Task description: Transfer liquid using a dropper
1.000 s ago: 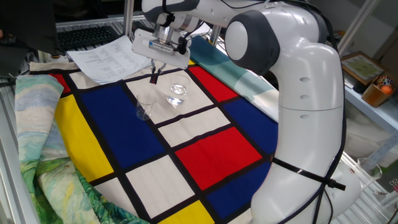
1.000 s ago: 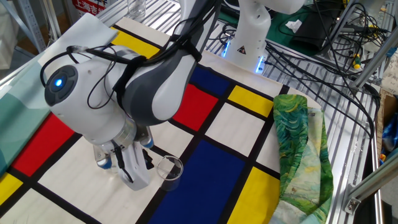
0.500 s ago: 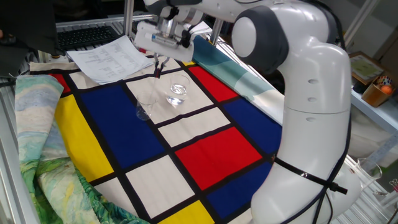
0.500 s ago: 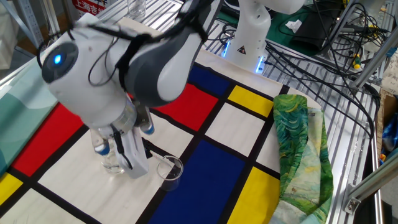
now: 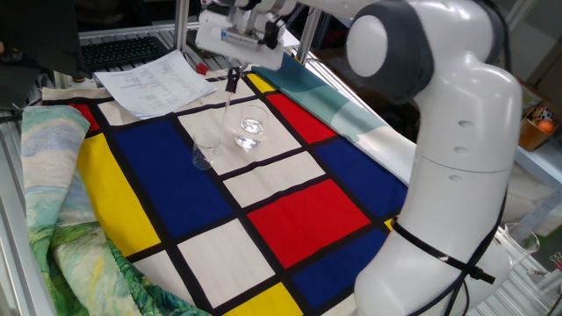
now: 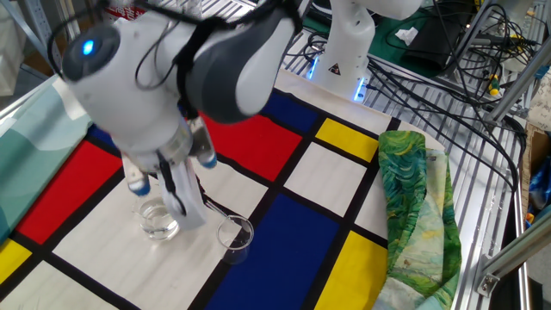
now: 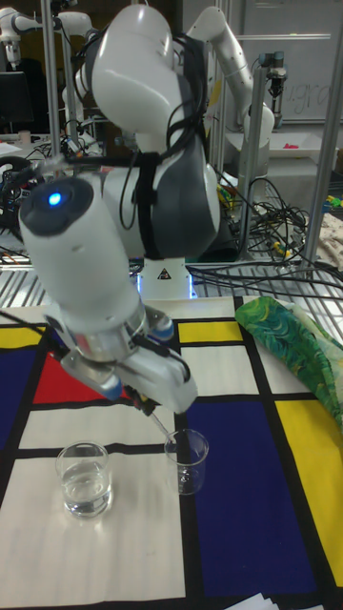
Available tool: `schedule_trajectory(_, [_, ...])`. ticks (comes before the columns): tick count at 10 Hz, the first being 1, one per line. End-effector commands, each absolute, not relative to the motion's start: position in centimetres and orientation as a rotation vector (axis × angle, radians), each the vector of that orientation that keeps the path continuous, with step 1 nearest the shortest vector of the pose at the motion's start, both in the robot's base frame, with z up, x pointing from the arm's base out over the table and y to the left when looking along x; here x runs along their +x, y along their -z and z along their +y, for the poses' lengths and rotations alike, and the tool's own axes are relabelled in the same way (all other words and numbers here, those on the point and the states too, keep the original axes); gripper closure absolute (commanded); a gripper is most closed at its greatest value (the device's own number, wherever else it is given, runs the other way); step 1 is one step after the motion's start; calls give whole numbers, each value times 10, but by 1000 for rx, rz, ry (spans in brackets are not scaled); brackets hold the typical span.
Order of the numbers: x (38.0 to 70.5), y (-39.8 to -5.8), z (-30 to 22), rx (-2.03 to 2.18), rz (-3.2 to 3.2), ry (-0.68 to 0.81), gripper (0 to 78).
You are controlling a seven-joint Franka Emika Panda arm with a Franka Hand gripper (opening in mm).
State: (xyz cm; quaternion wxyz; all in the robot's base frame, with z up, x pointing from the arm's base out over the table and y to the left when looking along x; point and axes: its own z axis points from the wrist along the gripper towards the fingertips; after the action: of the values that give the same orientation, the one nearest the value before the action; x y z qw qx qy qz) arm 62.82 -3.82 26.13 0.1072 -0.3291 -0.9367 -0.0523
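Observation:
My gripper [image 5: 232,76] hangs above the two small clear glasses, shut on the dark bulb of the dropper [image 5: 228,100]. The dropper's thin clear tube slants down from it. In the tall fixed view the dropper [image 7: 162,425] ends at the rim of the nearly empty glass [image 7: 188,460], but I cannot tell whether the tip is inside. The other glass [image 7: 84,477] holds a little clear liquid [image 7: 85,496]. It is also in the other two views [image 5: 251,130] [image 6: 160,220]. The empty glass [image 5: 206,154] [image 6: 234,237] stands close beside it.
The glasses stand on a tablecloth [image 5: 299,211] of red, blue, yellow and white blocks. Printed papers [image 5: 154,83] and a keyboard [image 5: 123,53] lie at the back. A green patterned cloth [image 5: 53,211] [image 6: 413,198] is bunched along one side, and cables [image 6: 448,52] run behind.
The gripper has risen, carrying the dropper up with it. Both glasses stay where they were.

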Motion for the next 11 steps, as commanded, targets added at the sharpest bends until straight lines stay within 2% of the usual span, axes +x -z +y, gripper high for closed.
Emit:
schedule_trajectory(1, [632,-282,-53,-957,-2841,81,764])
schedule_trajectory(11, [646,-312,-80,-832,-3035,-30,764])
